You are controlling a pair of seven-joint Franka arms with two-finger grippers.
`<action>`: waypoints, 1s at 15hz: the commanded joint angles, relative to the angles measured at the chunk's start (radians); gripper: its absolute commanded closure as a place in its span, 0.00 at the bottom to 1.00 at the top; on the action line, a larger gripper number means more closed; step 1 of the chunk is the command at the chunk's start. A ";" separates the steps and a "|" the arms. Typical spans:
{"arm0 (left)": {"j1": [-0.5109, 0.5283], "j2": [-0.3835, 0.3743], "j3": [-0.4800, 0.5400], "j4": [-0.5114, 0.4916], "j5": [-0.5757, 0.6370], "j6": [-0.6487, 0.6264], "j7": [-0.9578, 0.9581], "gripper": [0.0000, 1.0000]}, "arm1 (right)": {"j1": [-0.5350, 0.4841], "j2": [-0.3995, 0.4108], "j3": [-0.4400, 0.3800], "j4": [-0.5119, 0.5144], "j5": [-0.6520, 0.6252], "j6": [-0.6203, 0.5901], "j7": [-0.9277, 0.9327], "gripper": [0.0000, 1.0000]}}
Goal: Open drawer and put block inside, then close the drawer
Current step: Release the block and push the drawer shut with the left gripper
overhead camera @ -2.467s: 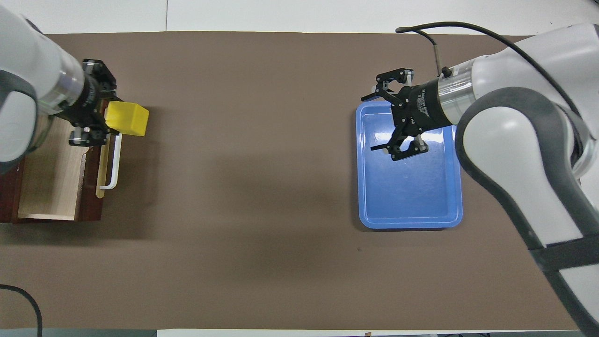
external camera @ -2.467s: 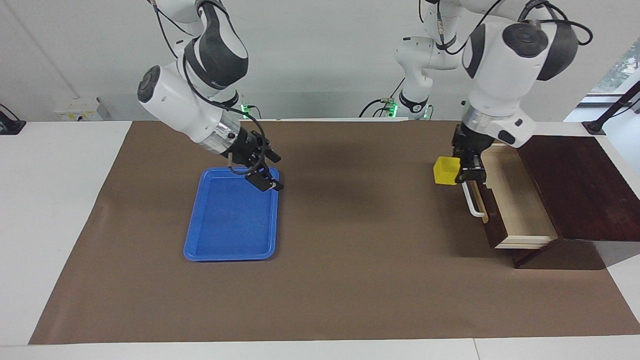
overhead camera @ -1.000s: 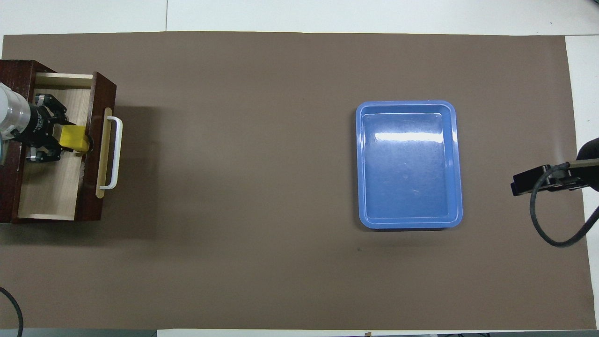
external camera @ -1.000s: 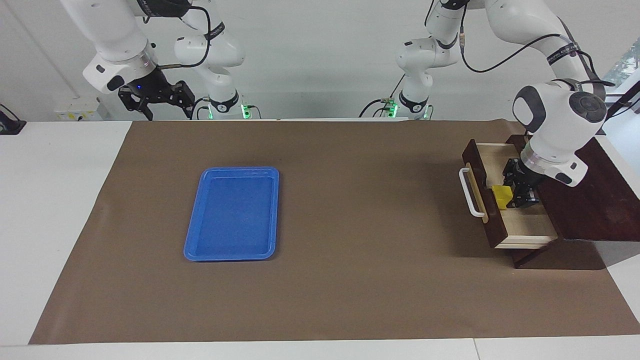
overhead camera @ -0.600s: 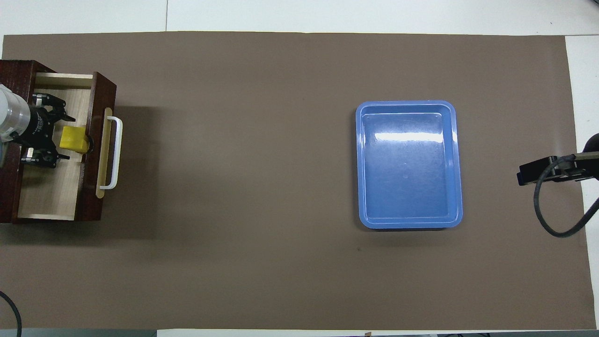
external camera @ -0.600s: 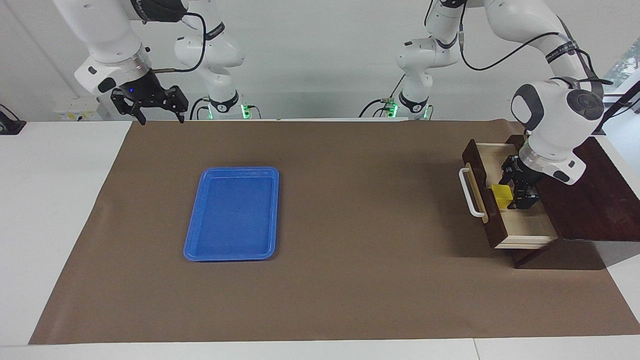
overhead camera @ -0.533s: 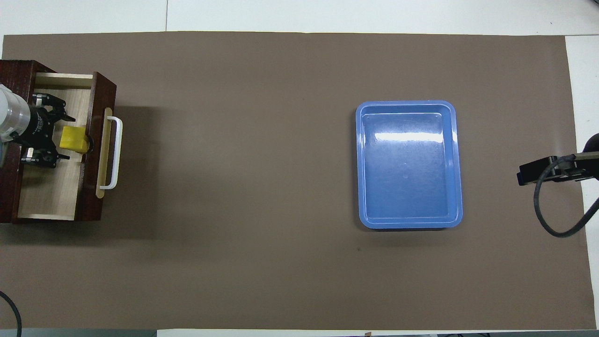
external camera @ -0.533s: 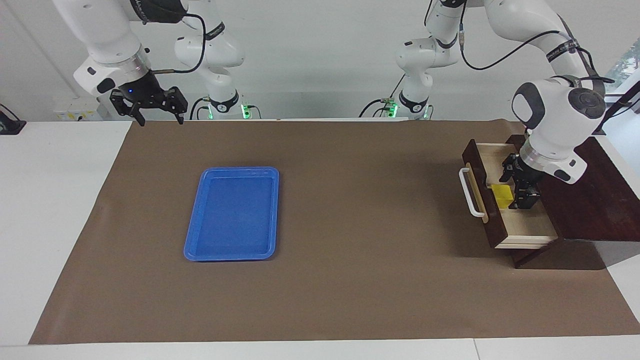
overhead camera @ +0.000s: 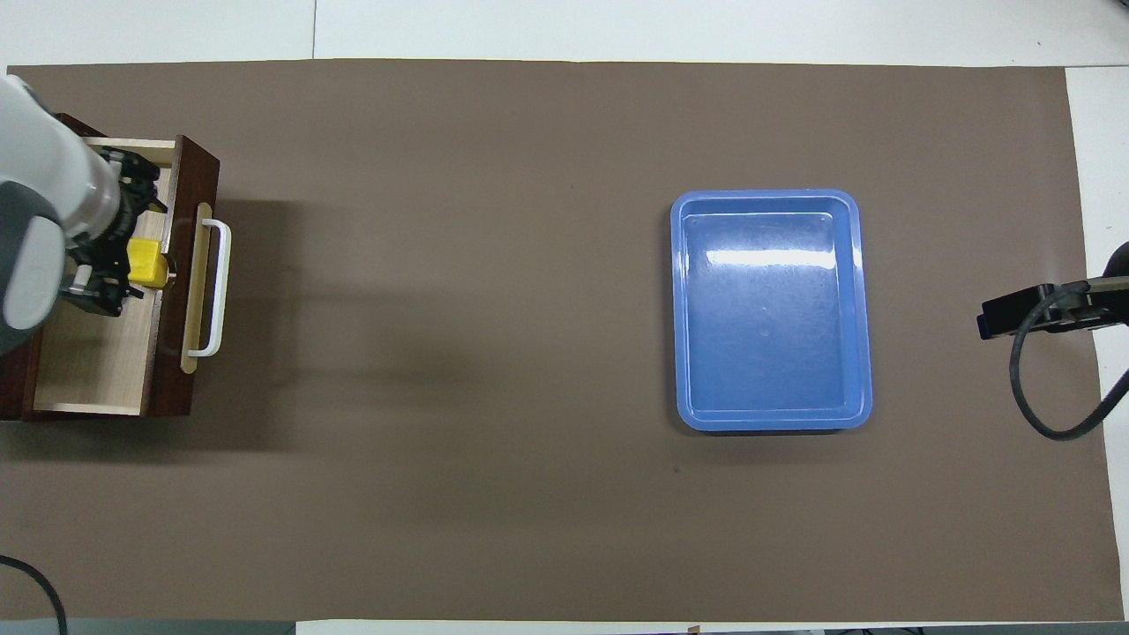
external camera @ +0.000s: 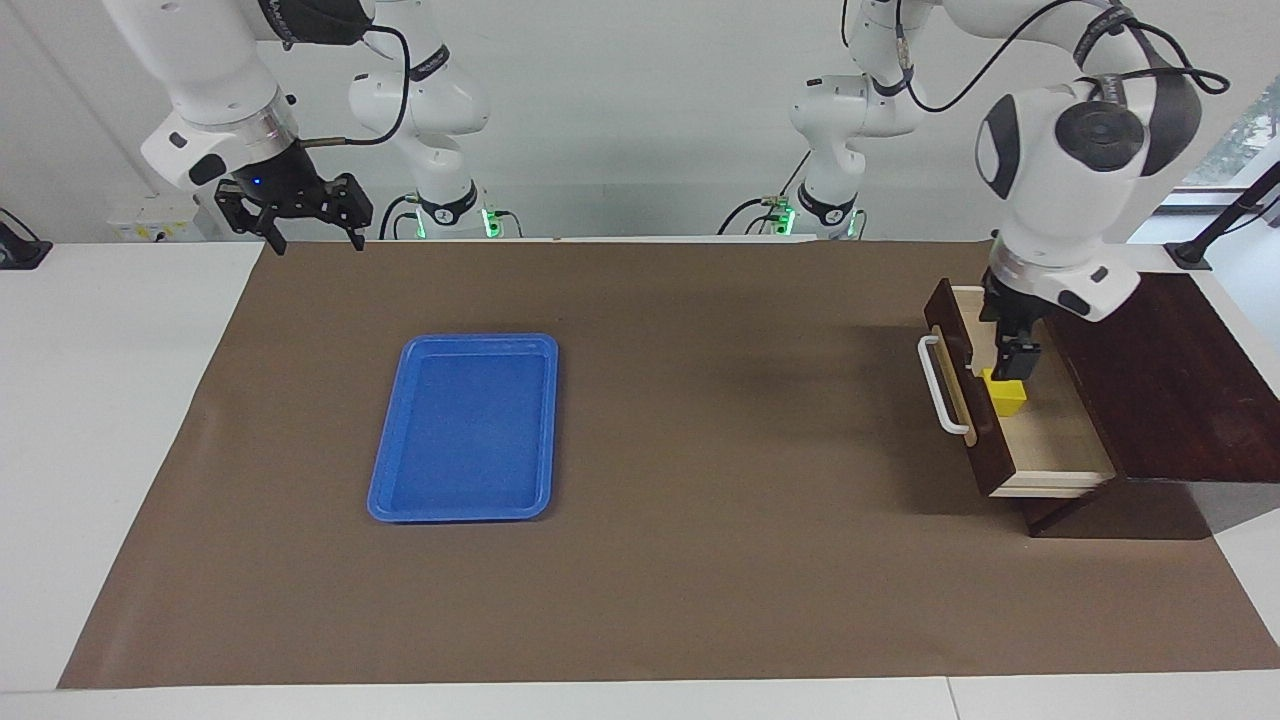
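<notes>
Here, the left hand [external camera: 1008, 362] hangs with fingers apart over the open dark brown wooden drawer [external camera: 1050, 440], clear of the small bright yellow cube [external camera: 1004, 392], which sits on the drawer's pale floor just inside its white-handled front. The right hand [external camera: 293, 215], also spread open, waits above the right arm's end of the brown-covered surface [external camera: 700, 560], well apart from the flat blue plastic tray [external camera: 466, 430].

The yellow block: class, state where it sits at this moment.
The yellow block lies inside the open drawer, against its front panel, at the left arm's end of the table, with the left tool just above it.
</notes>
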 commanded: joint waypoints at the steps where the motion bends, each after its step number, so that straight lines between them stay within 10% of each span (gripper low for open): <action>1: -0.085 -0.073 0.012 -0.139 0.117 0.024 -0.095 0.00 | -0.018 0.006 0.015 0.007 -0.016 -0.012 -0.025 0.00; 15: 0.017 -0.078 0.014 -0.349 0.354 0.270 -0.203 0.00 | -0.022 -0.001 0.013 0.004 -0.017 -0.017 -0.025 0.00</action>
